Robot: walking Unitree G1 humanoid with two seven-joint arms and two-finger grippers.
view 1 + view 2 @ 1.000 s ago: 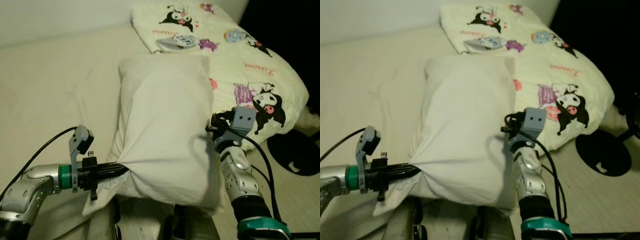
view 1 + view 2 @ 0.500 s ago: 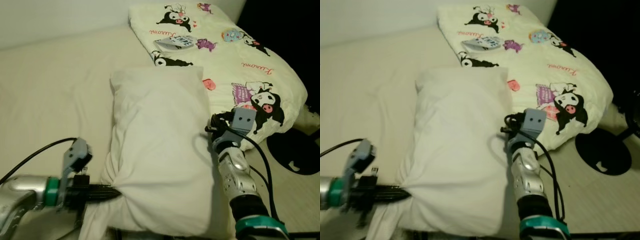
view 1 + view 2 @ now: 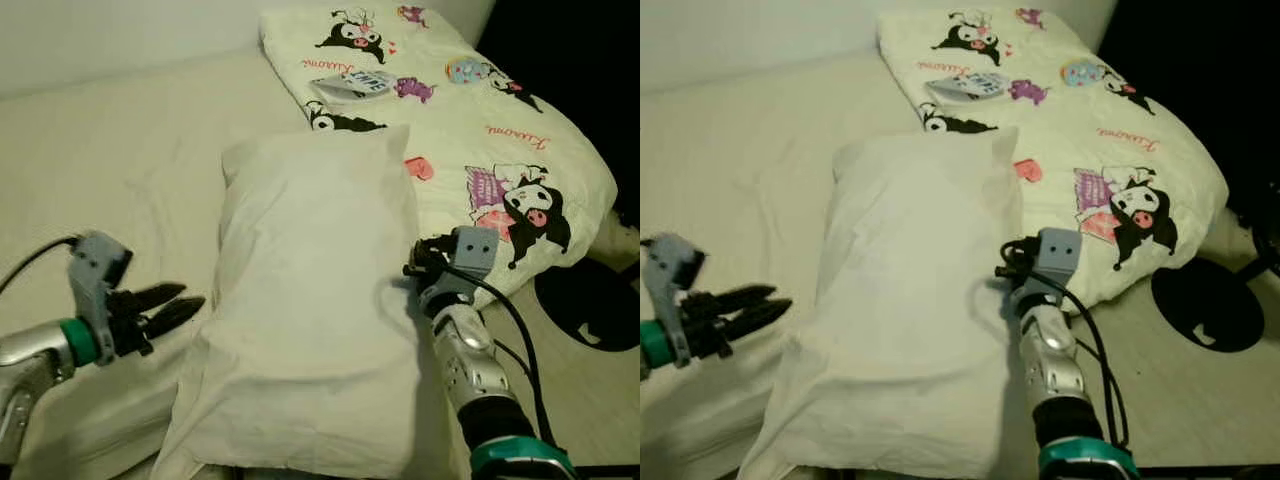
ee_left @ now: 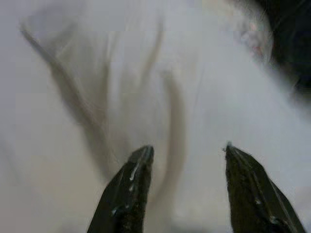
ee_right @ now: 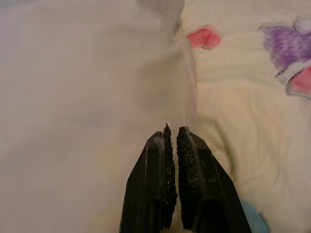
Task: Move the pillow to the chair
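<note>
A white pillow (image 3: 315, 300) lies lengthwise on a cream bed (image 3: 110, 170), its near end at the bed's near edge and its far end touching a cartoon-print quilt (image 3: 480, 130) that covers the right part of the bed.

The left gripper (image 3: 185, 300) hangs just left of the pillow's near-left side, its two black fingers (image 4: 129, 187) spread apart and released, gripping nothing; the left wrist view shows bare pillowcase folds beyond the parted tips.

The right gripper (image 5: 174, 133) sits at the pillow's right edge, where pillow and quilt meet. In the right wrist view its fingers (image 5: 187, 165) are pressed almost together with only a thin slit between them, and no cloth can be made out between the pads; the tips point at the seam between the white pillowcase and the printed quilt.

A dark round base (image 3: 585, 305) stands on the floor to the right of the bed, near the quilt's hanging corner.
</note>
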